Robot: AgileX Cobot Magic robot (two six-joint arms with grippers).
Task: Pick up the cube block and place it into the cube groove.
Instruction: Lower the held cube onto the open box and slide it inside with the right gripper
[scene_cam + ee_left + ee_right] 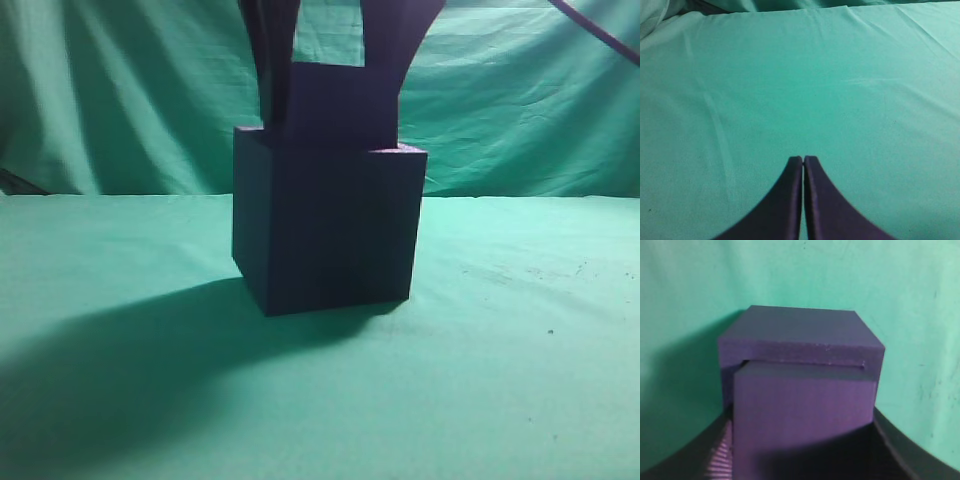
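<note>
Green cloth point(520, 330), cube block point(802, 410) in right claw point(800, 455)

Nothing readable is showing anywhere: no lettering, label, brand or number is appearing on the dark box point(330, 230), the purple block point(802, 415) or the green cloth point(800, 75).

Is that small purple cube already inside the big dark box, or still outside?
Partly in. The small purple cube sits in the big near-black box, its top protruding, gripped by the right gripper.
</note>
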